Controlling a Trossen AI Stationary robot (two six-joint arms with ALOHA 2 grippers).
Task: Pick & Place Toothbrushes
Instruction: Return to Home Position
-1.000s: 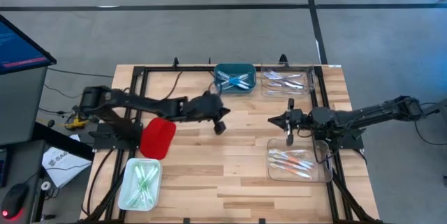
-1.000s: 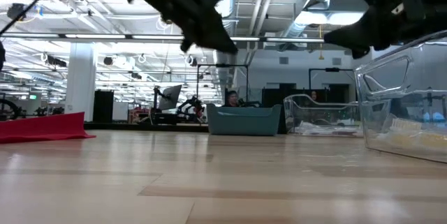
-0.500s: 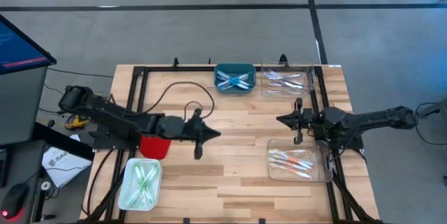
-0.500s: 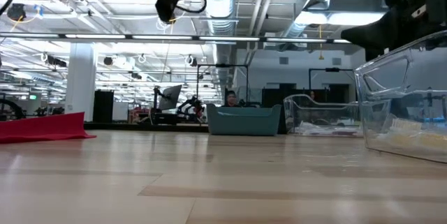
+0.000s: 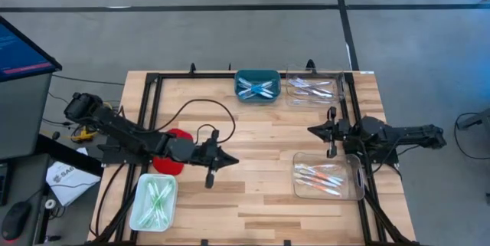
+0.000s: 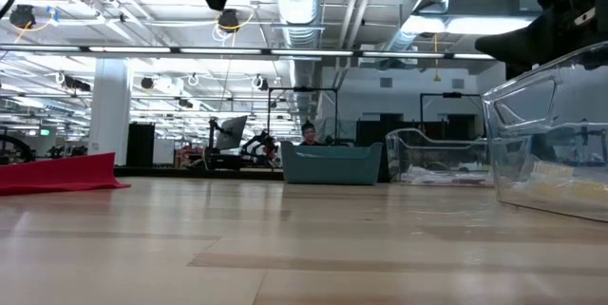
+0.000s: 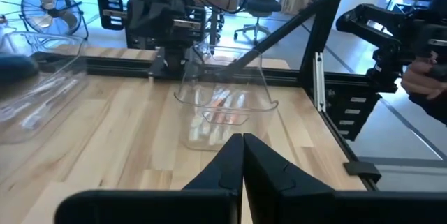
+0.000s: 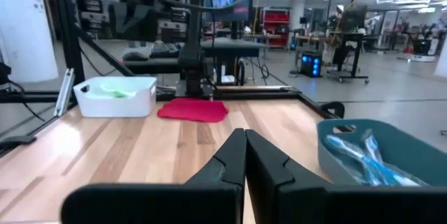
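Observation:
The toothbrushes lie sorted in bins: light green ones in a white bin (image 5: 155,200) at the near left, blue ones in a teal bin (image 5: 257,86) at the far middle, pink-purple ones in a clear bin (image 5: 314,89) beside it, and orange-red ones in a clear bin (image 5: 321,177) at the near right. My left gripper (image 5: 232,160) hangs shut and empty above the table's middle, pointing toward the right edge. My right gripper (image 5: 310,130) is shut and empty too, pointing toward the left edge, just beyond the orange-red bin's far side.
A red cloth (image 5: 170,158) lies partly under my left arm. A black cable (image 5: 191,108) loops over the table near that arm. Black frame rails (image 5: 153,116) run along the left, right and far sides. Bare wood (image 5: 260,200) shows between the near bins.
My left gripper has swung from near the teal bin toward the table's near edge and a little left, and has turned level, pointing at the right edge. My right gripper has drawn back a little toward the right edge. Both have stayed shut.

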